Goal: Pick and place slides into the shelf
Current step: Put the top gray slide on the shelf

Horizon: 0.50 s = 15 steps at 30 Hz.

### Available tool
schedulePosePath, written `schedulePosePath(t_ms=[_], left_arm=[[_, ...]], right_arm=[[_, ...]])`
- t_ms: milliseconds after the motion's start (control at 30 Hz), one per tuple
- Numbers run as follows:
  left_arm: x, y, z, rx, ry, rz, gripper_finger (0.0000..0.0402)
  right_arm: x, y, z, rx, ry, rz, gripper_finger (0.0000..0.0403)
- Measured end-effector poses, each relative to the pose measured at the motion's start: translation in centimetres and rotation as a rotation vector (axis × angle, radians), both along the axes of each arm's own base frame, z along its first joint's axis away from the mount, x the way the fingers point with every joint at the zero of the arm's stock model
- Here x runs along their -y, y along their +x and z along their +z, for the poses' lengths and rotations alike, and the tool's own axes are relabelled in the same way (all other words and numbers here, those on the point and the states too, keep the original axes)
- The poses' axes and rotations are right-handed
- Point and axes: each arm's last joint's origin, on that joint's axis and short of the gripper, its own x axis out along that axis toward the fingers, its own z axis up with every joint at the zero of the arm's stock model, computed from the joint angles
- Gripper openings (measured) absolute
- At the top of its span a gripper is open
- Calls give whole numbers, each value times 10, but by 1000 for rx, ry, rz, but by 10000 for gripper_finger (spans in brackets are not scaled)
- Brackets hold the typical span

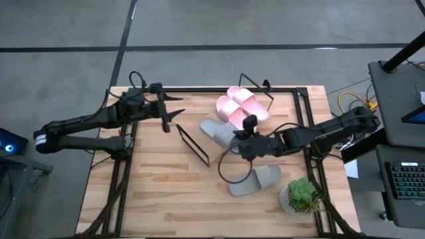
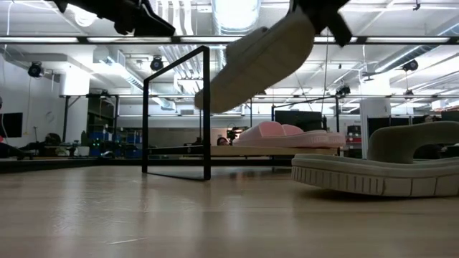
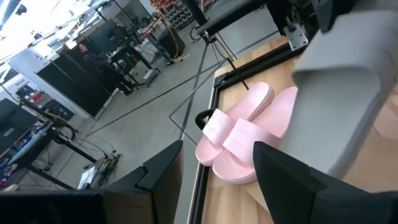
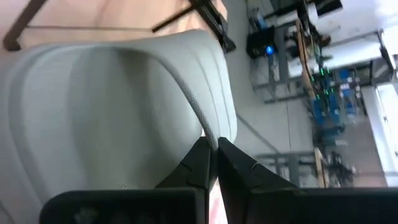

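My right gripper (image 1: 243, 141) is shut on a grey slide (image 1: 218, 130), which hangs in the air tilted in the low view (image 2: 258, 61). The second grey slide (image 1: 256, 180) lies sole-down on the table near the right edge (image 2: 387, 168). Two pale pink slides (image 1: 240, 105) lie side by side on the slanted light-wood shelf board (image 2: 237, 151) at the far side, and also show in the left wrist view (image 3: 249, 134). My left gripper (image 1: 171, 109) is open, hovering left of the shelf and touching nothing. My right gripper pinches the grey slide between its two shut fingers (image 4: 200, 163), on the thin edge of the wide top strap (image 4: 200, 121). It comes from the table's right side. The slide is lifted clear of the table and tilted, its free end lower (image 2: 211, 100).
A black rectangular wire frame (image 1: 192, 143) stands upright at mid-table, left of the held slide (image 2: 176, 115). A small potted plant (image 1: 302, 196) sits at the near right corner. A loose black cable (image 1: 229, 169) loops between the grey slides. Bare wood lies at near left.
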Motion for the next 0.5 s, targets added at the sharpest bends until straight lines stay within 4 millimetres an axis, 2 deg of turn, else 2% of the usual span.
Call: schedulePosePath(t_ms=[267, 500], left_arm=[[1, -2, -1, -19, -8, 0, 179], [0, 0, -4, -35, -14, 0, 179]], right_arm=[[28, 3, -41, 31, 10, 1, 12], [40, 8, -65, 74, -7, 23, 12]])
